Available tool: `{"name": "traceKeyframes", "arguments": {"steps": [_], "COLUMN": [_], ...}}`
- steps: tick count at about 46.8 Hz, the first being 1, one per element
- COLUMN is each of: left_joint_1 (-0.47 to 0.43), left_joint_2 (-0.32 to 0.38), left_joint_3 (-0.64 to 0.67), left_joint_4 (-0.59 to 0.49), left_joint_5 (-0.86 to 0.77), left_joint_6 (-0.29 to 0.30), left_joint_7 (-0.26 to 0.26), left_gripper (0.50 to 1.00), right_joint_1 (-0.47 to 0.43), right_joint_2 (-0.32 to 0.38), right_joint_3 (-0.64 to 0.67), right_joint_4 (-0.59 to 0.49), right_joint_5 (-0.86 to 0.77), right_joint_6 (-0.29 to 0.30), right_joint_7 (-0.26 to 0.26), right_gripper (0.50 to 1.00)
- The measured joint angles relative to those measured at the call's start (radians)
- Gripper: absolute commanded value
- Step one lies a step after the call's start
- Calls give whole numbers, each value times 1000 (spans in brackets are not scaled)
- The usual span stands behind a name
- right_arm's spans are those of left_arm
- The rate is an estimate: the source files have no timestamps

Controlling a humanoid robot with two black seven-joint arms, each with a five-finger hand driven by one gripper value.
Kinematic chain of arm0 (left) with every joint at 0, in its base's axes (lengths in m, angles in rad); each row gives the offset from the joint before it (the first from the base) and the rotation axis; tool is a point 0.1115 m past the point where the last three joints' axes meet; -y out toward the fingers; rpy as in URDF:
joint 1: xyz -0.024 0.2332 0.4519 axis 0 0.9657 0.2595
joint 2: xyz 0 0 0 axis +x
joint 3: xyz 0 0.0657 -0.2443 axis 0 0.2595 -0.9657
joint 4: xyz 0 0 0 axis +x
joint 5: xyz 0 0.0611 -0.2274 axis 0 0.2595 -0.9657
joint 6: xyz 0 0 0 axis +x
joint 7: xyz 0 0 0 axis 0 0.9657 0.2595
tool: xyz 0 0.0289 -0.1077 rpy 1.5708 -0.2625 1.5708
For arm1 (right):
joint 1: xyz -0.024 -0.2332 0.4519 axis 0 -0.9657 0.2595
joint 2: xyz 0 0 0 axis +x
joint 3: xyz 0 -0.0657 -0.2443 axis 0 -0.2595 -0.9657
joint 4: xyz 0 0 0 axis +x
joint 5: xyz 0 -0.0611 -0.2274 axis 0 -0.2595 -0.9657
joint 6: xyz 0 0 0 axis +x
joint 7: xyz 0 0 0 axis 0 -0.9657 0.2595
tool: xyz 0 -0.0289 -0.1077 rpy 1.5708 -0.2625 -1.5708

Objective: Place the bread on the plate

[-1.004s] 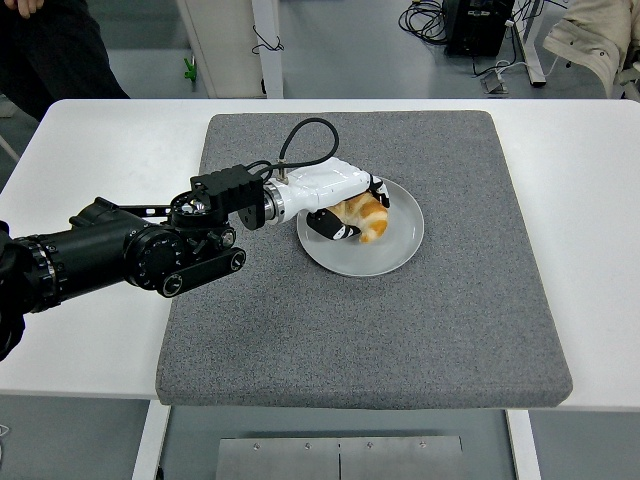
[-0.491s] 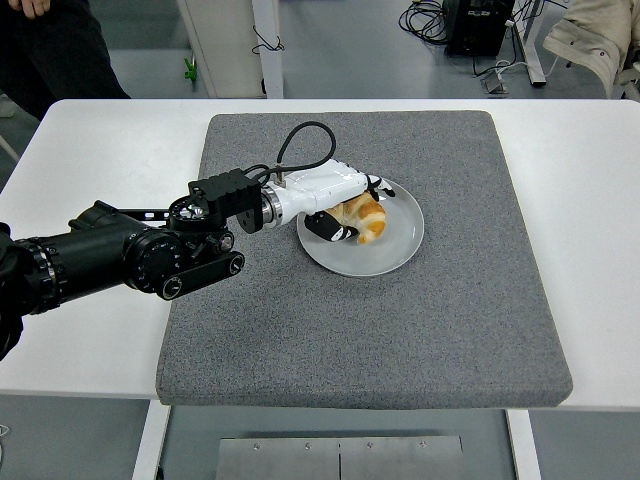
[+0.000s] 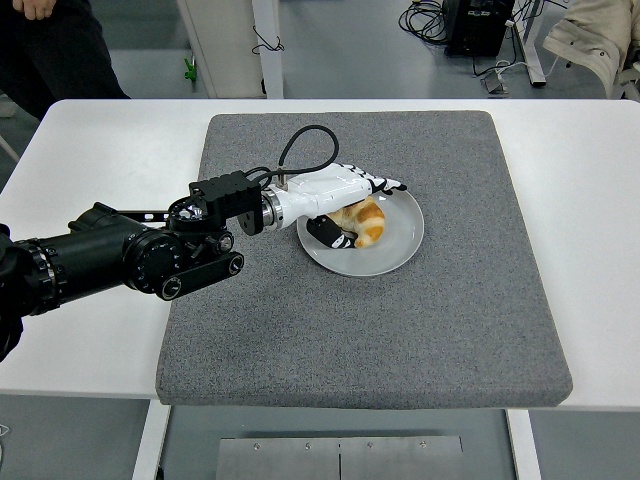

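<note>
Left hand (image 3: 352,200) was over the plate (image 3: 400,245), fingers (image 3: 385,185) extended above the bread (image 3: 363,222), thumb low at its near side; nothing appeared gripped. Bread lay on the plate, left of centre, touching or just beside the thumb. Risk, as judged: a withdrawing thumb could catch the bread and drag it toward the rim, or nudge the plate across the grey mat (image 3: 450,330). Count: one bread, one plate, one mat, one white table (image 3: 590,200). Right hand not visible.
</note>
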Motion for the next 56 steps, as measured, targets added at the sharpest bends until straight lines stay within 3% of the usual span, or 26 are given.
{"name": "traceKeyframes", "arguments": {"steps": [18,30,45,56], "left_joint_1": [-63,-78,-60,-18], "left_joint_2": [50,90,156,183], "left_joint_3": [-30,-154,-263,-349], "left_joint_4": [-1,0,2,1], "left_joint_5": [-148,-283,-551,-650], "left_joint_6": [-102,-187,-186,-168], "left_joint_7": [-51,-54,-52,-51], "left_gripper": [949,966,971,972], "right_joint_1": [0,0,0,0], "right_joint_2": [0,0,0,0], "right_joint_3": [0,0,0,0], "right_joint_4": [0,0,0,0], "right_joint_5": [0,0,0,0], "right_joint_6": [0,0,0,0], "right_joint_7": [0,0,0,0], "right_gripper": [1000,1000,1000,1000]}}
